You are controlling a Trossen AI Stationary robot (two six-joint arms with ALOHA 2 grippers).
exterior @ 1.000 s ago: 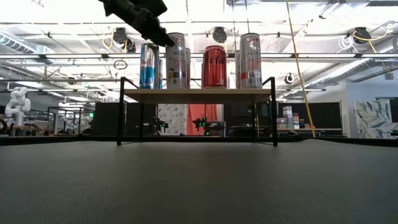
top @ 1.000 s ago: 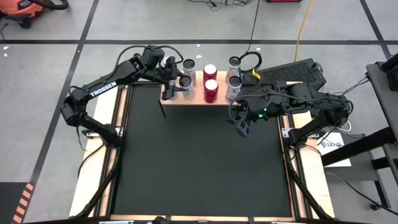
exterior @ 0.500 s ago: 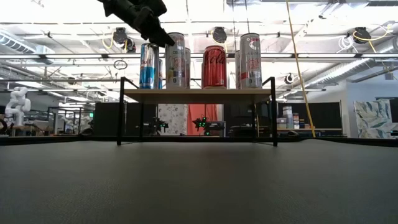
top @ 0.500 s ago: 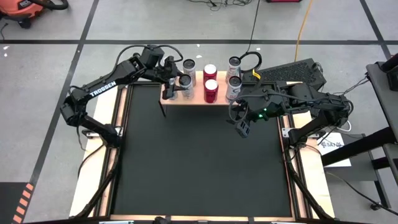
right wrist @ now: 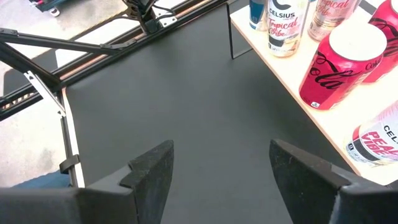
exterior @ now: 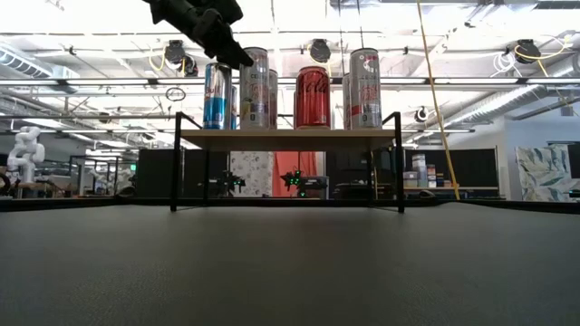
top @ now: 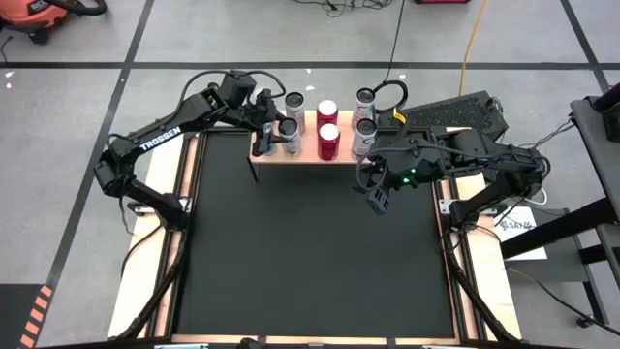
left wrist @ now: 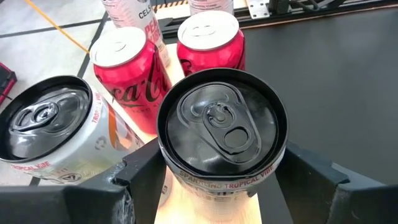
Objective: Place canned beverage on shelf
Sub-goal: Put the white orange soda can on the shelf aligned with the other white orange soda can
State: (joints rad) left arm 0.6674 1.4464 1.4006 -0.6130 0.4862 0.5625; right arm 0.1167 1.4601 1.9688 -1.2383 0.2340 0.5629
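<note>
The shelf [top: 306,152], a light-wood board on thin black legs, stands at the table's far edge and also shows in the low view [exterior: 290,138]. Several cans stand on it: two red ones [top: 328,138], white ones at the right [top: 363,128], and a blue one at the left end [exterior: 217,95]. My left gripper [left wrist: 224,158] reaches in from the left, with a white black-lidded Celsius can [left wrist: 222,124] between its fingers in the front row. My right gripper [top: 376,202] hangs open and empty over the black mat, in front of the shelf's right end. My left gripper pinches the Celsius can's wall just below the top rim [left wrist: 173,169], one finger [left wrist: 140,173] on its far side and the other [left wrist: 311,171] on its near side. The fingers come from the table's left, slanting down. The can stands upright on the shelf board [exterior: 256,86].
A second black-lidded white can [left wrist: 46,118] stands close behind the held one, with the red cans [left wrist: 208,37] just beyond. The black mat [top: 310,252] in front of the shelf is bare. Wooden strips and arm bases line the table's left and right edges.
</note>
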